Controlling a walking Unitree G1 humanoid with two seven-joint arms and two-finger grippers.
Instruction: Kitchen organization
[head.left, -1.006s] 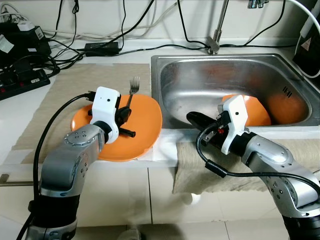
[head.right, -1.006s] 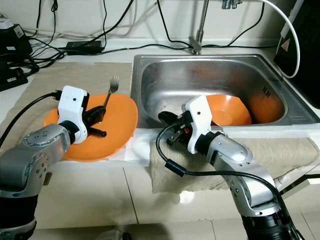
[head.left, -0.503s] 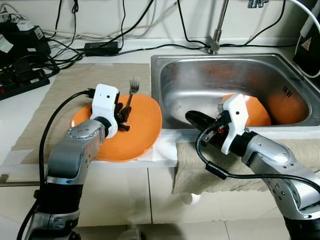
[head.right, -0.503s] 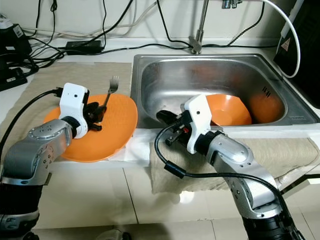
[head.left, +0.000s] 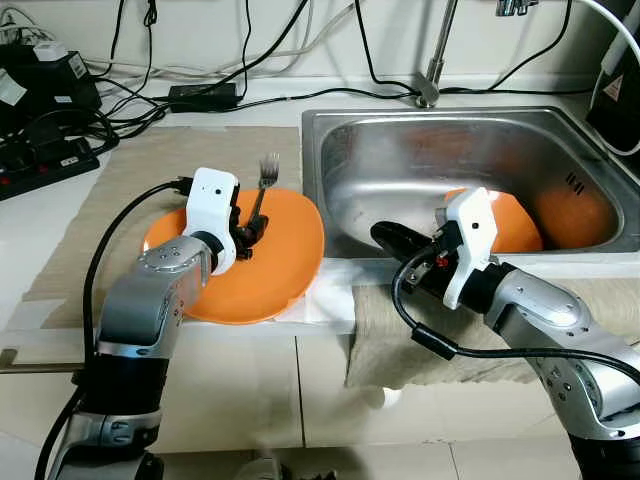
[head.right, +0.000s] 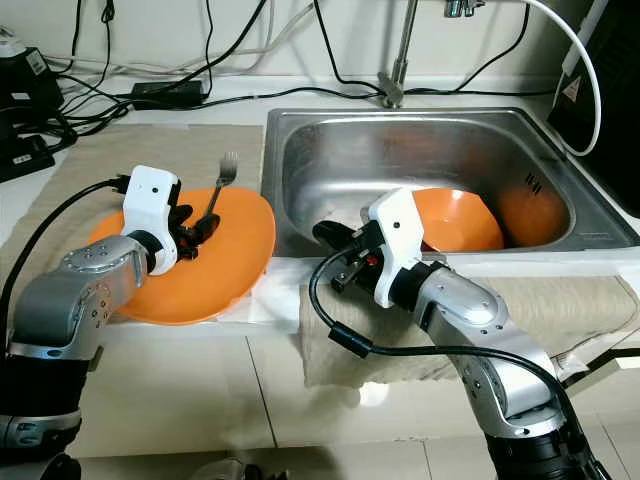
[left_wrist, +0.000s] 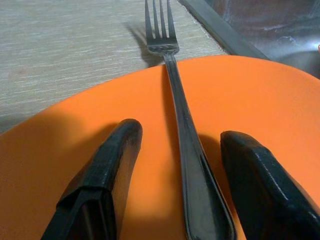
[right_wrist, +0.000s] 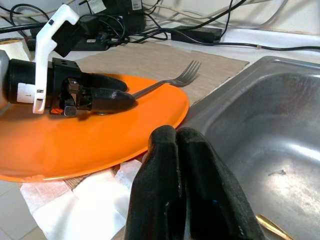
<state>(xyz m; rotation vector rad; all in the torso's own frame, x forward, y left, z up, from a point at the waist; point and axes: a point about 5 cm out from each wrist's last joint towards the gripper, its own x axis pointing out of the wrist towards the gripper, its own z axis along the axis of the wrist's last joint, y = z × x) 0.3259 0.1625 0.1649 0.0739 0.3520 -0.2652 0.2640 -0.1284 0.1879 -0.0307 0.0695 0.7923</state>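
Shiny silver metal fork (left_wrist: 186, 145) lies on the round orange plate (head.left: 285, 260) between your left gripper's (left_wrist: 180, 185) spread fingers, so squeeze gently and lift slowly, while your right gripper (right_wrist: 175, 165), pressed together, waits beside the sink.

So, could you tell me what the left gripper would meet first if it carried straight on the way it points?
Probably the fork: its handle lies between the left gripper's open fingers on the orange plate.
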